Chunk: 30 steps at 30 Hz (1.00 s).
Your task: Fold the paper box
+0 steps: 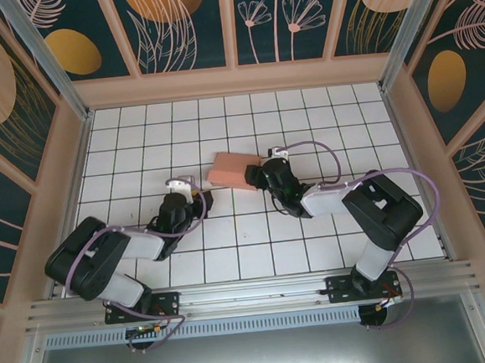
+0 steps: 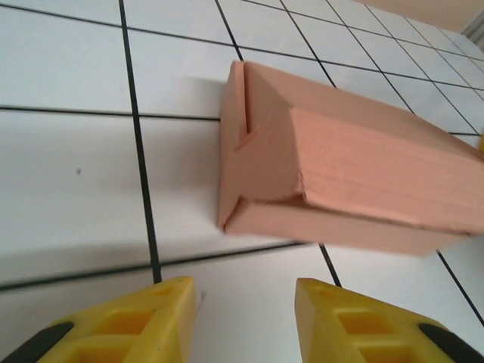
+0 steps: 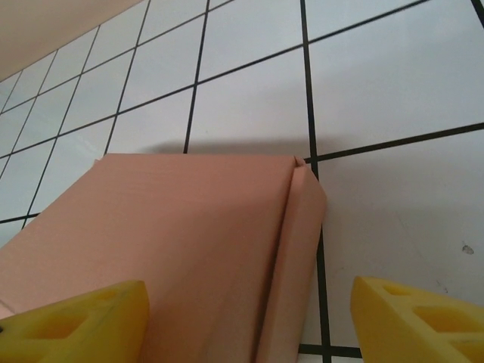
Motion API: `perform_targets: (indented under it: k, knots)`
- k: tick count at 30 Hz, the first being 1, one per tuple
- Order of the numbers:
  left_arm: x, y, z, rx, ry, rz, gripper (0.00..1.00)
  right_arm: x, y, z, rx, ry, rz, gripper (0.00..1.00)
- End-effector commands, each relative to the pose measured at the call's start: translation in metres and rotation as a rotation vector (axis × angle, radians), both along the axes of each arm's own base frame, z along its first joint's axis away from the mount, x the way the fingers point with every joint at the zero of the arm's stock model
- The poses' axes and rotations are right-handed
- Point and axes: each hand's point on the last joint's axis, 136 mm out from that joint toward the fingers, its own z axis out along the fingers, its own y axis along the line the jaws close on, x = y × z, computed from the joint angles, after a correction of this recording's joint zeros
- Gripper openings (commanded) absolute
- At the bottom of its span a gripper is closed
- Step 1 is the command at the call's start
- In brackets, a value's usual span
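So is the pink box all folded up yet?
Nearly, it seems. Done: the paper box is formed on the tiles, its lid not yet closed. In hand: the right gripper sits open around one end, one finger clear of the card; the left gripper is open, apart from it. Left: tucking in the lid's front flap, and maybe pressing the end flap flat, since its edge looks slightly lifted.

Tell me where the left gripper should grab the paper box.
Probably the two long side walls of the paper box, just behind the end facing the left gripper, coming down from above. Those walls are flat and parallel; the end shows a loosely tucked flap that a pinch could spring.
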Motion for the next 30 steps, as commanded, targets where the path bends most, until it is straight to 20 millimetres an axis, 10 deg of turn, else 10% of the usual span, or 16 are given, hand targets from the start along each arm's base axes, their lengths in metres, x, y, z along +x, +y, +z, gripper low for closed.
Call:
perform_targets:
  k: [1,7,12,22,30]
  knots:
    - [-0.01,-0.002,0.032,-0.088,-0.085,-0.033,0.47,0.005,0.002,-0.007,0.022,0.031,-0.005,0.71]
    - [-0.007,0.012,0.091,-0.114,-0.209,0.035,0.66,0.0,-0.001,-0.022,0.016,0.069,-0.007,0.71]
    - [0.028,0.005,0.102,-0.073,-0.119,0.066,0.75,-0.003,-0.005,-0.032,0.026,0.1,-0.018,0.71]
    - [0.085,-0.038,0.027,-0.163,0.282,-0.069,0.63,-0.003,-0.024,-0.046,0.101,0.192,-0.057,0.64]
    - [0.081,-0.055,-0.01,-0.217,0.387,-0.13,0.51,0.002,-0.025,-0.038,0.12,0.181,0.01,0.54]
